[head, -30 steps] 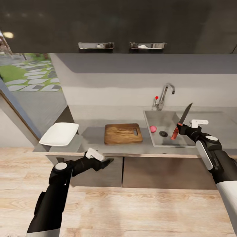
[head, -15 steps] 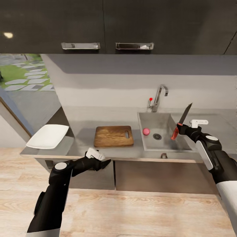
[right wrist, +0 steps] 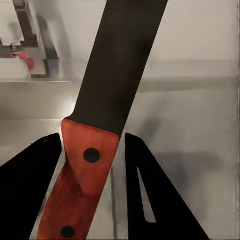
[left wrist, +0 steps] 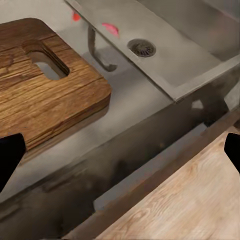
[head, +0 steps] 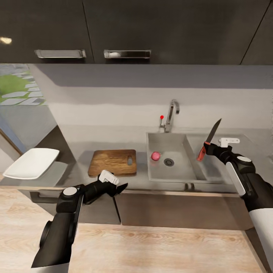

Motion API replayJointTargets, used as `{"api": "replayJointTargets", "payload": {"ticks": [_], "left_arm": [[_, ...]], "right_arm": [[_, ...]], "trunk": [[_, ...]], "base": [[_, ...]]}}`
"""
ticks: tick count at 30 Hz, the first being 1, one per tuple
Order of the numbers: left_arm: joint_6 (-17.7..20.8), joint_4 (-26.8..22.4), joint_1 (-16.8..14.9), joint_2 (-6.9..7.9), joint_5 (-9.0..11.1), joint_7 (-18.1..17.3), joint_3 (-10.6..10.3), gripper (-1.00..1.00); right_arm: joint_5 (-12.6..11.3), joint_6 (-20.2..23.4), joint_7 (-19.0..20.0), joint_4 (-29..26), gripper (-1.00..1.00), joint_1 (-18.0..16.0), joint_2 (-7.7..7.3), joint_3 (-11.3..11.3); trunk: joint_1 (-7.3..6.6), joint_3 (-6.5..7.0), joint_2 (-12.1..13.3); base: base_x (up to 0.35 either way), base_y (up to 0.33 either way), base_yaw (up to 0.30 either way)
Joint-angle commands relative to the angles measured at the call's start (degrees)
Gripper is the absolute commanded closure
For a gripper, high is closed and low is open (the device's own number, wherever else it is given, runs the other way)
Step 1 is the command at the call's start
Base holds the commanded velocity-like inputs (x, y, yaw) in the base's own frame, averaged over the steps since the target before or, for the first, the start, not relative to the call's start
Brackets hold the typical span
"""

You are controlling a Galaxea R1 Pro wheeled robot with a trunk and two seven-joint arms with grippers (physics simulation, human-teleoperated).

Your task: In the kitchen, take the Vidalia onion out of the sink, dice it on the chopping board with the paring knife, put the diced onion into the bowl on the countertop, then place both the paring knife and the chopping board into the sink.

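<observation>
Holding the paring knife (head: 209, 140) up in my right end effector (head: 207, 145), I have that arm bent at the elbow and raised over the right side of the sink (head: 178, 171), with the blade tilted up and away from me. In the right wrist view the two fingers (right wrist: 30, 175) are clamped on either side of the red handle, which shows two dark rivets, and the dark blade (right wrist: 117, 65) runs out ahead.

My left arm hangs lower, forearm reaching forward toward the front edge of the table (head: 76, 168), below the near edge of the chopping board (head: 113, 162). The left end effector (head: 120, 187) is empty; in the left wrist view its two dark fingertips (left wrist: 10, 155) sit far apart at the frame edges, so it is spread wide.

By count: one chopping board lying flat on the table just left of the sink, one white bowl (head: 31, 163) well apart at the far left end, one knife, and one small pink-red round thing, the onion (head: 155, 156), resting in the basin beside the round drain (head: 168, 162). One chrome tap (head: 171, 113) with one red knob stands behind the basin. Two metal handles (head: 127, 54) show on the dark upper cabinets.

I can read no writing or labels anywhere.
</observation>
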Motion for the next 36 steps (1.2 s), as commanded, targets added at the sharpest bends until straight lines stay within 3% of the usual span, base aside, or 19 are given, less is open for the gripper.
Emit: {"api": "replayJointTargets", "payload": {"ticks": [1,26,36], "left_arm": [[0.4,-0.1,-0.1,-0.08,-0.3,-0.5,0.1,-1.00],[0.4,-0.1,-0.1,-0.08,-0.3,-0.5,0.1,-1.00],[1.8,0.1,-0.1,-0.08,-0.3,0.4,0.1,-1.00]], "right_arm": [[-0.1,0.2,0.0,0.0,1.00,0.0,-0.05,0.1],[-0.1,0.2,0.0,0.0,1.00,0.0,-0.05,0.1],[-0.1,0.2,0.0,0.0,1.00,0.0,-0.05,0.1]], "trunk": [[0.05,-0.11,-0.1],[0.05,-0.11,-0.1],[0.05,-0.11,-0.1]], "base": [[0.139,-0.310,0.000],[0.139,-0.306,0.000],[0.023,-0.045,0.000]]}}
